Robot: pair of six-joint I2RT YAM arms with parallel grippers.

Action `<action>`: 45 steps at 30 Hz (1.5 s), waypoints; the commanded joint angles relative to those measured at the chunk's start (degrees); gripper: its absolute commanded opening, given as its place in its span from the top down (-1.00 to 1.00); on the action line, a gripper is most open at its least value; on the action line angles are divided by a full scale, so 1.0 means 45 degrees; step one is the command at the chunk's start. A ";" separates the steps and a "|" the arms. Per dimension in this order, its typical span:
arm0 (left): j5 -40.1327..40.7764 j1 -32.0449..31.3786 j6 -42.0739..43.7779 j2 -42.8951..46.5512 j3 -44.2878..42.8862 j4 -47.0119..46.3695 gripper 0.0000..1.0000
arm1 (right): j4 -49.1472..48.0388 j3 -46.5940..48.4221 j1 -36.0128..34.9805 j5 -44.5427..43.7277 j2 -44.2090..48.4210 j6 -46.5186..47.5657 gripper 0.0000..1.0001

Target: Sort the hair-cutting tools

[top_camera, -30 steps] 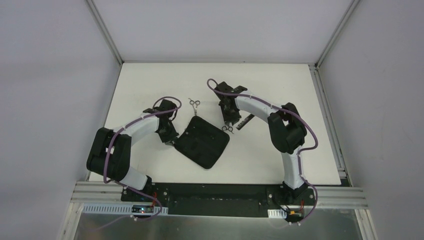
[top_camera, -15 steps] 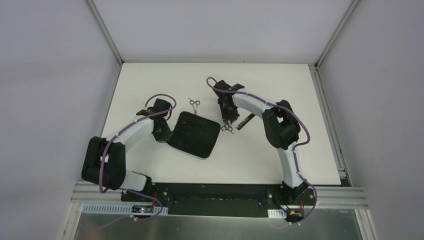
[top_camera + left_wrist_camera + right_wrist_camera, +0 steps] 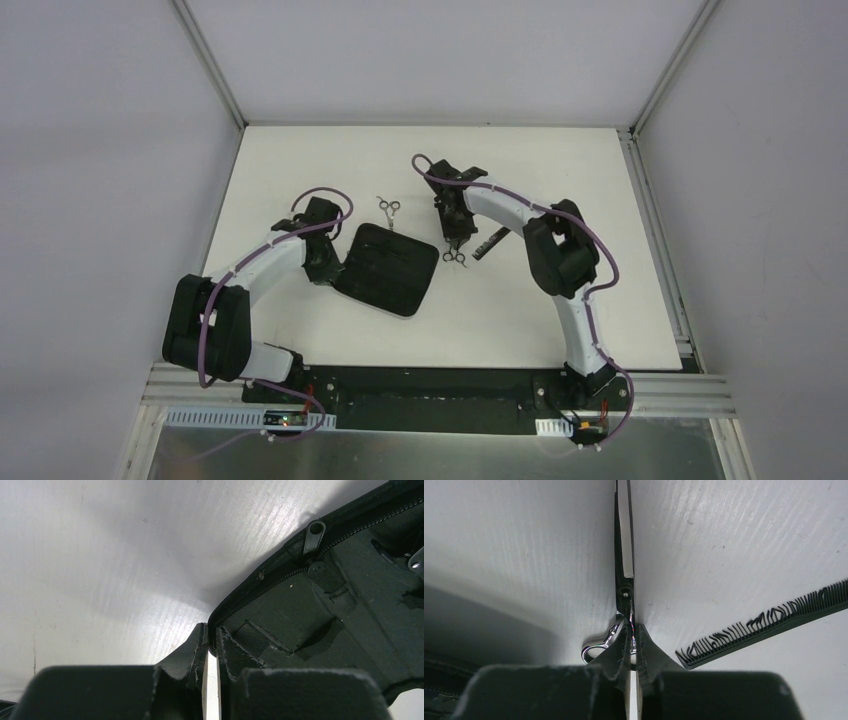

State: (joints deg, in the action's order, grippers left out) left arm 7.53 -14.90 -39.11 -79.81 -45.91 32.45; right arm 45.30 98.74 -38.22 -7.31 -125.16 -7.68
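A flat black zip case (image 3: pixel 388 268) lies on the white table, its strapped inner face (image 3: pixel 325 610) up. My left gripper (image 3: pixel 325 264) is shut on the case's left zip edge (image 3: pixel 212 636). My right gripper (image 3: pixel 455 238) is shut on a pair of scissors (image 3: pixel 456 257) at their pivot. Their blades (image 3: pixel 624 540) point away and one shiny ring handle (image 3: pixel 596 649) shows beside my fingers, low at the table. Silver ring-handled scissors (image 3: pixel 389 208) lie loose behind the case. A black comb (image 3: pixel 490 243) lies just right of my right gripper, and it shows in the right wrist view (image 3: pixel 769 625).
The silver zip pull (image 3: pixel 315 534) sits on the case's rim. Metal frame posts and grey walls bound the table (image 3: pixel 600 180) on three sides. The arm bases stand at the near edge.
My left gripper has dragged the case to the left and back and turned it, then held still. My right gripper has lowered slightly and closed on the scissors.
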 commanded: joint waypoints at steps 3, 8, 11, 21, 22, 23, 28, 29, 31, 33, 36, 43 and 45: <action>-0.0429 0.0127 0.0976 0.0103 -0.0066 0.0465 0.90 | 0.0395 -0.0970 -0.0167 -0.0494 0.0948 0.0216 1.00; -0.0553 0.0127 0.1714 0.0329 -0.0194 0.0446 0.89 | 0.0364 -0.2038 -0.0710 -0.0566 0.3218 0.0625 1.00; -0.0710 0.0127 0.2233 0.0287 -0.0322 0.0383 0.89 | 0.0527 -0.2566 -0.1114 -0.0544 0.4300 0.0834 1.00; -0.1949 0.0088 0.2801 -0.0584 -0.0544 -0.0417 0.89 | 0.0262 -0.3788 -0.3650 0.0509 0.6607 0.2085 1.00; -0.2030 0.0070 0.2870 -0.0643 -0.0587 -0.0534 0.89 | 0.0182 -0.3840 -0.3892 0.0887 0.6655 0.2245 1.00; -0.2067 0.0058 0.2945 -0.0707 -0.0597 -0.0665 0.88 | 0.0114 -0.3839 -0.4144 0.1281 0.6651 0.2373 1.00; -0.2159 0.0048 0.3086 -0.1046 -0.0664 -0.0860 0.88 | 0.0236 -0.3732 -0.4863 0.2691 0.5910 0.2867 1.00; -0.2169 0.0034 0.3086 -0.1101 -0.0631 -0.0877 0.87 | 0.0284 -0.3743 -0.4925 0.2896 0.5666 0.2929 1.00; -0.2181 0.0029 0.3022 -0.1196 -0.0529 -0.0918 0.88 | 0.0374 -0.3795 -0.5058 0.3161 0.5360 0.3060 1.00; -0.2189 0.0012 0.2968 -0.1216 -0.0448 -0.0936 0.88 | 0.0596 -0.3788 -0.5142 0.3416 0.5157 0.3210 1.00; -0.2106 0.0009 0.2894 -0.1234 -0.0392 -0.0941 0.88 | 0.0923 -0.3855 -0.5268 0.3776 0.4980 0.3443 1.00; -0.2005 0.0009 0.2843 -0.1411 -0.0382 -0.0941 0.88 | 0.1413 -0.4021 -0.5404 0.3773 0.4566 0.3849 1.00; -0.1985 0.0004 0.2817 -0.1421 -0.0363 -0.0941 0.88 | 0.1512 -0.3986 -0.5417 0.3720 0.4382 0.3910 1.00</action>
State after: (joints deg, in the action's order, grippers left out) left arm -1.04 -14.90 -26.37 -85.19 -47.42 28.40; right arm 49.32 80.71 -62.22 8.47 -104.14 8.01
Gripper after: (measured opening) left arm 0.063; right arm 0.015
